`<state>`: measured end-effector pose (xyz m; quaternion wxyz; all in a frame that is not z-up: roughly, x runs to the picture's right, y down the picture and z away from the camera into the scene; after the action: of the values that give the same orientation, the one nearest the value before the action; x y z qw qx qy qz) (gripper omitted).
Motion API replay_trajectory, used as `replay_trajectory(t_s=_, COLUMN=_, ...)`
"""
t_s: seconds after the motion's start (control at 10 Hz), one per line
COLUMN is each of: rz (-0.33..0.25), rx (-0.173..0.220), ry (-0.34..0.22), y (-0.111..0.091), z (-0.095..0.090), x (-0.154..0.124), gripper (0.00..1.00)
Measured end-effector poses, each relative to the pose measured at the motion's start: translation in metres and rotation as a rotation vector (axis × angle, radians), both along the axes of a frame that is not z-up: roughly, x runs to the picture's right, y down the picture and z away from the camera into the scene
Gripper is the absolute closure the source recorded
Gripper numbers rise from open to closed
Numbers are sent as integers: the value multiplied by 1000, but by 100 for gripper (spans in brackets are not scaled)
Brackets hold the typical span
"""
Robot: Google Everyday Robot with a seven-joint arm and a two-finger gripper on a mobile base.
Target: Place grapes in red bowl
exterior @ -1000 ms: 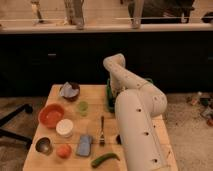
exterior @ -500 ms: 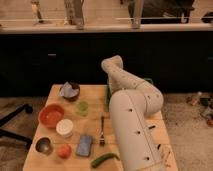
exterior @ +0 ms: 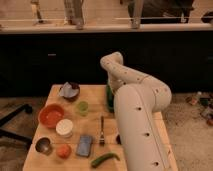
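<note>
— One arm, big and white, comes up from the near side, far to the right of the red bowl. Where does it go from there?

— Up to a rounded elbow, beyond the red bowl and to its right, and then it folds straight back down toward the bench. The gripper sits at that low end, right of the red bowl and past the small green cup, close against a green thing.

— Apart or together?

— Cannot tell. The arm's own bulk covers most of the gripper.

— And the grapes?

— What looks like the grapes is a small dark lump, nearer than the red bowl and well to its right. It lies just past the fork, tucked against the arm's edge. It's dark and roundish and mostly hidden, so I can't pick out single berries.

— What about the bowl itself?

— It's shallow, round and orange-red all over. The white cup sits just beside its near right rim, and the dark bowl with a blue-grey cloth stands beyond it.
</note>
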<state>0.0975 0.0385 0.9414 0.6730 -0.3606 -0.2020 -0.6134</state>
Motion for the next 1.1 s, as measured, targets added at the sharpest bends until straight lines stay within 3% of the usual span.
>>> replay_trajectory(t_s=1.1, rz=-18, rx=162, ry=-57, y=-43, z=-50, x=-19, gripper=100)
